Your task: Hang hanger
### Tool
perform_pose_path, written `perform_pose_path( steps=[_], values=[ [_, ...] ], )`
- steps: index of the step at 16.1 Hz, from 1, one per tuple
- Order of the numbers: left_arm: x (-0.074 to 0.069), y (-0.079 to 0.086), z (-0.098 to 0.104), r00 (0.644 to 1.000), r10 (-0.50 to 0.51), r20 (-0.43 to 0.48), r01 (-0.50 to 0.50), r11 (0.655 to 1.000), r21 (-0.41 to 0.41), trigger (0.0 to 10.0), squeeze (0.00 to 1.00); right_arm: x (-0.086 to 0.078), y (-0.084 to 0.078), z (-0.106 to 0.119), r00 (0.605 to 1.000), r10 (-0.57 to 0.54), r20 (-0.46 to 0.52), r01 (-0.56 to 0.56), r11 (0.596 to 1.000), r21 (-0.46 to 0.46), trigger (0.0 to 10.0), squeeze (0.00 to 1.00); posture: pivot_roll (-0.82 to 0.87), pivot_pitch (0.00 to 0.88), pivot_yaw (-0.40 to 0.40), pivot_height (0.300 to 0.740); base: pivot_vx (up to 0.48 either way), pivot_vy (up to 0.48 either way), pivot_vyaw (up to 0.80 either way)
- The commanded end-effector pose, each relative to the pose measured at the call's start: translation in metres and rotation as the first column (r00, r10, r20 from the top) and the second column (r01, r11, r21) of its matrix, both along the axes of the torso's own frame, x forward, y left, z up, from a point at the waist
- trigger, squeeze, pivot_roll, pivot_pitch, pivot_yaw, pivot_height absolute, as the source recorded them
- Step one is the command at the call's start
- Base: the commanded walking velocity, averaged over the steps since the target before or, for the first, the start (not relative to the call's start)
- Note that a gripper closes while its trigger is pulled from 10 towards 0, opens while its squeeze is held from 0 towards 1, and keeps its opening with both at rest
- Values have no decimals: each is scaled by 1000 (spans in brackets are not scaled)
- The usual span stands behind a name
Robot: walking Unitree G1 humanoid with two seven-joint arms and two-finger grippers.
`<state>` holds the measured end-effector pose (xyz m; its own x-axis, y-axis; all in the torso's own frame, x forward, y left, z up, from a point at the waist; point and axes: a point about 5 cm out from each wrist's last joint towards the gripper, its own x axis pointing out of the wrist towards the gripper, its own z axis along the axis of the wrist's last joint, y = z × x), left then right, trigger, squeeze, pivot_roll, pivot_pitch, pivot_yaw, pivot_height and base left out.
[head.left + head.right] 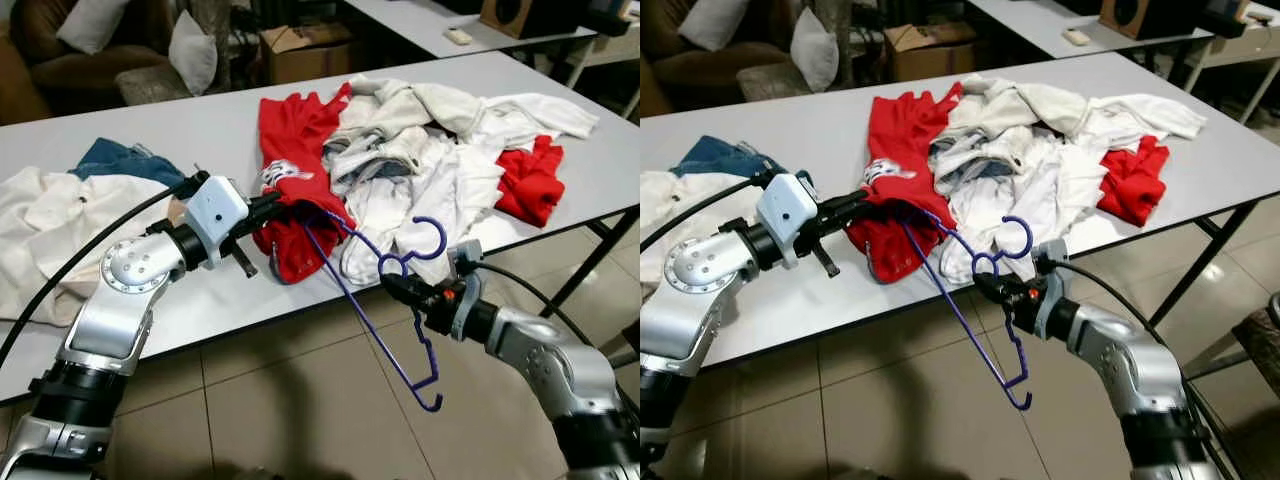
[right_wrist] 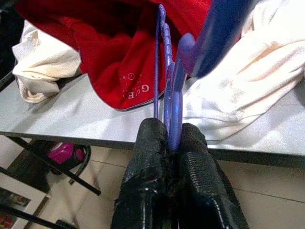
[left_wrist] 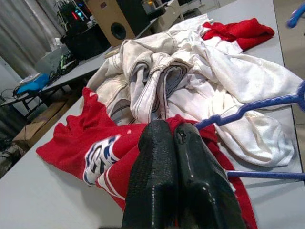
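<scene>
The right tool [image 1: 392,283] is clamped on the purple hanger [image 1: 385,300] just below its hook, black fingers [image 2: 190,157] squeezing the thin stem between them. The hanger hangs off the front edge of the surface [image 1: 180,300], one shoulder tucked into the red shirt [image 1: 295,175], the other pointing down toward the floor. The left tool [image 1: 275,205] is pinched shut on a fold of that red shirt at the near edge.

The hanger looks light, thin and stiff, probably a little springy and slick, so it may twist in a loose grip; near the hook seems the best hold. The shirt is soft and limp and will sag. A heap of white clothes [image 1: 440,160] lies just beyond.
</scene>
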<state>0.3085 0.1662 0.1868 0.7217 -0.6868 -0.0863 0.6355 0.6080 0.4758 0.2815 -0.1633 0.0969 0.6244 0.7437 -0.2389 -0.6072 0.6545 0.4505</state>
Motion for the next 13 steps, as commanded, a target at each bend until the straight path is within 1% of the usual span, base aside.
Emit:
perform_pose_path(
  steps=[1, 2, 3, 4, 5, 6, 7, 8, 9, 10, 11, 13],
  values=[
    [1, 3, 6, 1000, 8, 18, -9, 999, 38, 0, 0, 7, 1, 7, 1000, 1, 27, -1, 1000, 9, 10000, 0, -131, 0, 43, 740, 0, 0, 0],
    [3, 8, 7, 999, 39, 30, -41, 997, 63, 0, 0, 11, 1, 13, 999, -6, 52, 5, 1000, 21, 10000, 0, -131, 0, 43, 740, 0, 0, 0],
    [7, 15, 10, 996, 77, 52, -81, 993, 84, 0, 0, 17, 0, 23, 995, -34, 89, 30, 998, 52, 10000, 0, -125, 0, 41, 740, 0, 0, 0],
    [12, 26, 20, 988, 119, 97, -129, 987, 100, 0, 0, 28, -4, 38, 986, -104, 128, 89, 989, 120, 10000, 0, -124, 0, 38, 740, 0, 0, 0],
    [14, 34, 44, 979, 125, 163, -141, 986, 93, 0, 0, 35, -14, 52, 970, -211, 119, 182, 959, 215, 10000, 0, -123, 0, 37, 740, 0, 0, 0],
    [12, 33, 49, 980, 104, 167, -121, 989, 90, 0, 0, 34, -16, 51, 968, -229, 98, 201, 951, 235, 10000, 0, -122, 0, 37, 740, 0, 0, 0],
    [8, 26, 47, 989, 50, 141, -65, 992, 106, 0, 0, 29, -14, 43, 970, -238, 39, 220, 940, 259, 10000, 0, -121, 0, 39, 740, 0, 0, 0],
    [5, 18, 35, 995, 17, 101, -30, 991, 128, 0, 0, 21, -7, 34, 977, -215, -5, 208, 939, 274, 10000, 0, -123, 0, 41, 740, 0, 0, 0],
    [3, 12, 26, 997, 2, 83, -14, 989, 147, 0, 0, 16, -1, 28, 979, -200, -45, 204, 933, 296, 10000, 0, -126, 0, 44, 740, 0, 0, 0],
    [3, 7, 22, 997, -10, 77, -2, 987, 158, 0, 0, 13, 2, 25, 978, -195, -69, 206, 927, 313, 10000, 0, -129, 0, 48, 740, 0, 0, 0],
    [2, 1, 20, 997, -33, 70, 22, 987, 158, 0, 0, 13, 6, 24, 975, -200, -92, 220, 911, 349, 10000, 0, -129, 0, 48, 740, 0, 0, 0],
    [-1, -8, 16, 994, -99, 50, 85, 972, 218, 0, 0, 14, 16, 28, 967, -195, -163, 249, 851, 462, 10000, 0, -128, 0, 50, 740, 0, 0, 0]
  ],
)
